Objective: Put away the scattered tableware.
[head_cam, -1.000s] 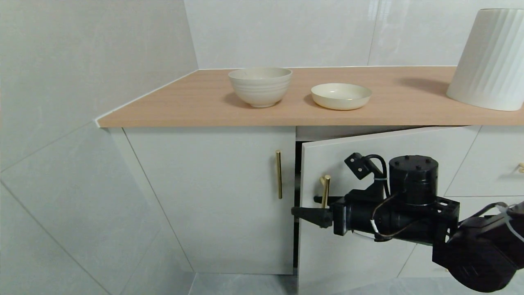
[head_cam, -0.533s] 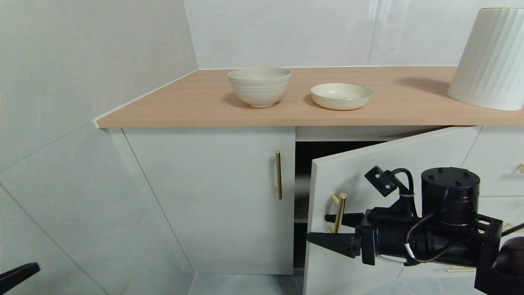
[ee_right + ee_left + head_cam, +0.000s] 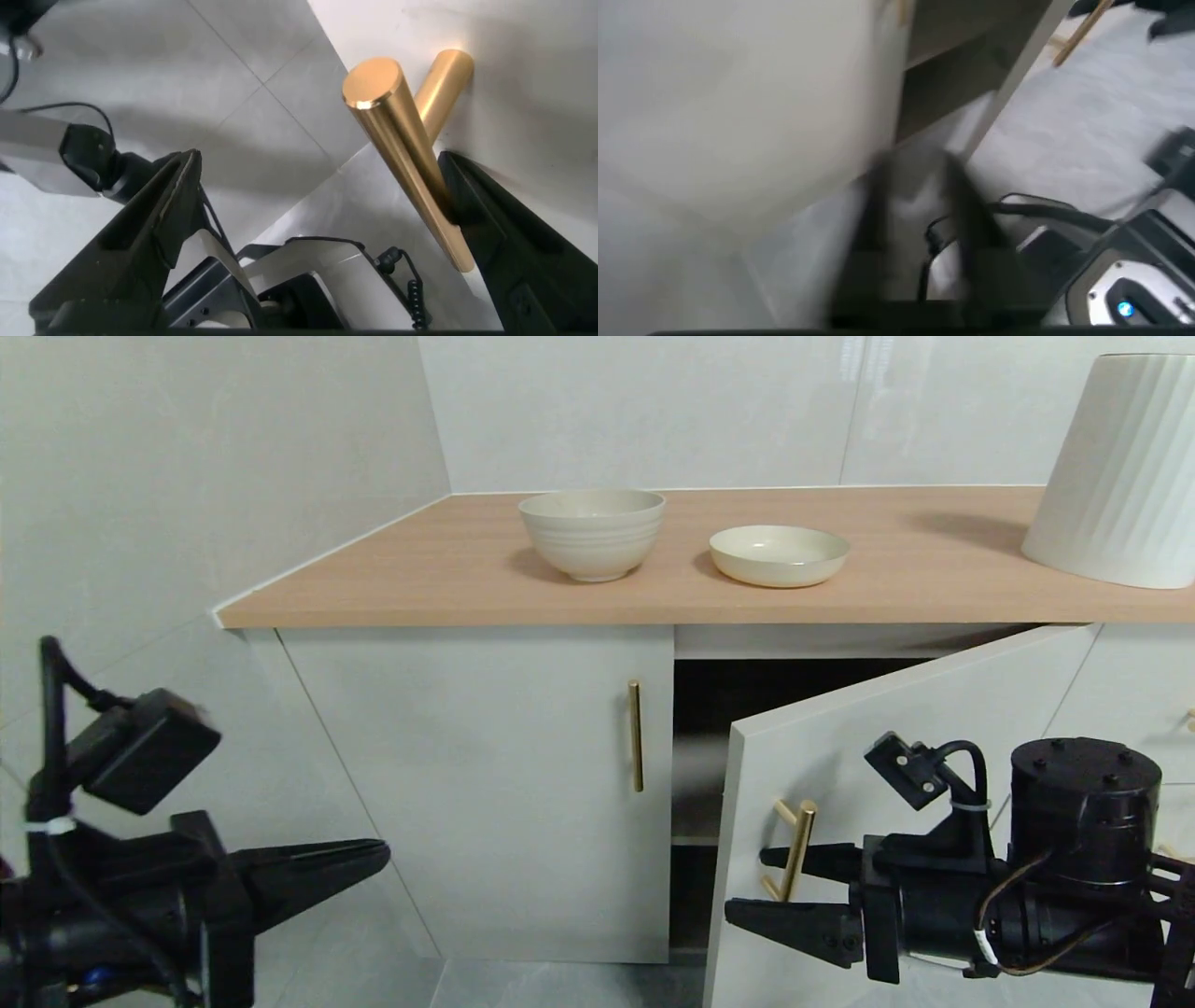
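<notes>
Right gripper [image 3: 744, 881] stood open, its fingers either side of the upright handle [image 3: 794, 847], not closed on it. We judged the door [image 3: 896, 728] partly open. Bowl [image 3: 592, 534] and dish [image 3: 779, 554] sat on the counter [image 3: 420, 579], well above; the right arm was nearer the dish.

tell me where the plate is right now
In the head view the plate sits on the counter, right of the bowl and apart from it, above the half-open door.
</notes>
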